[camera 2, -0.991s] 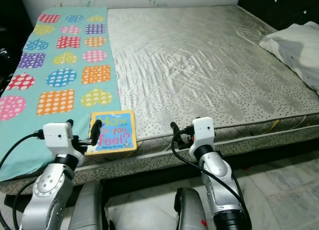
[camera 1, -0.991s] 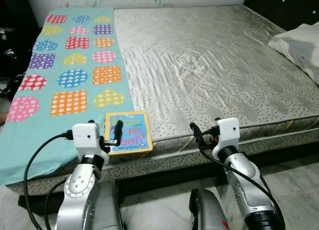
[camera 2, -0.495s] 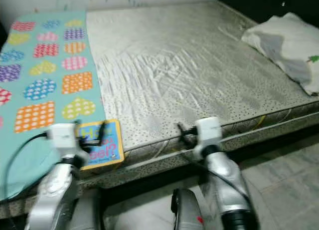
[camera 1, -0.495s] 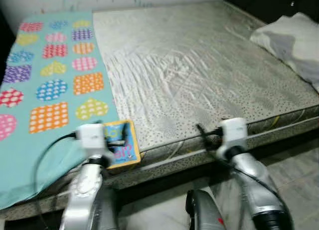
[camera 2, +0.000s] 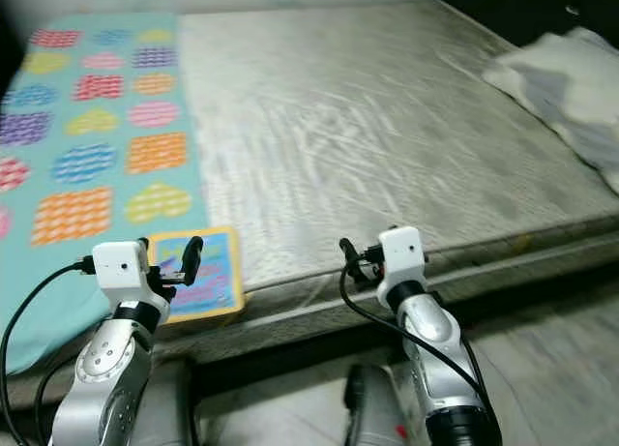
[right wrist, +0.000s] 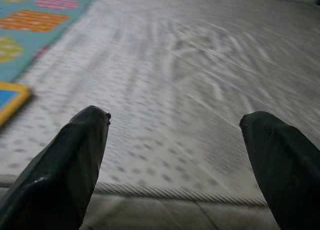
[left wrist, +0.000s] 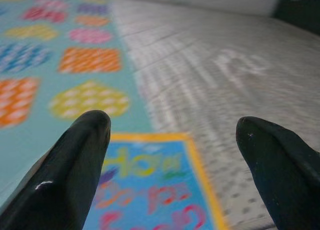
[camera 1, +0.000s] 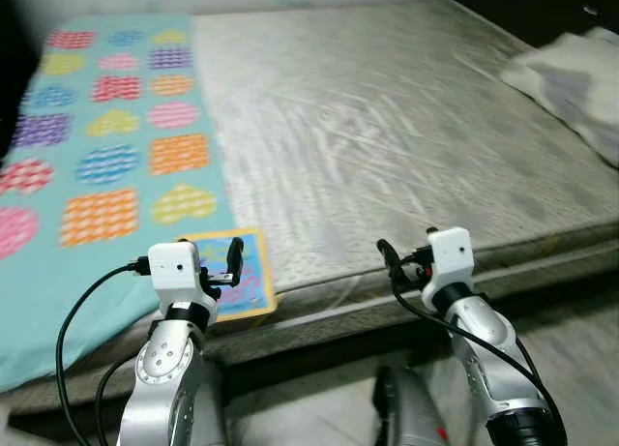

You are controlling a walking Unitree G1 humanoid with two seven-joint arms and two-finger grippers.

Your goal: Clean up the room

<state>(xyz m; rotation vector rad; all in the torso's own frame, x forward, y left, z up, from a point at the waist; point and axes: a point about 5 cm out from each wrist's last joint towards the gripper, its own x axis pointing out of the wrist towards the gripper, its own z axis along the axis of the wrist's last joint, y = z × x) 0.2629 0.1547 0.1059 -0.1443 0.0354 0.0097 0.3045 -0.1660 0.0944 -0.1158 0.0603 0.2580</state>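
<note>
A bare mattress is filling the blurred scene, a pillow cut off at its far right. A book, title smeared, is lying at its near edge on a patterned sheet, just beyond the left gripper; the right gripper is hovering alongside, both fingers spread

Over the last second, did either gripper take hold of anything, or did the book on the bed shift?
Nothing was gripped or let go. The camera swung, so the whole scene shifted; things did not visibly move. The colourful yellow-edged children's book stays at the grey mattress edge beside the teal patterned sheet. Left gripper and right gripper remain open, hovering before the bed.
</note>
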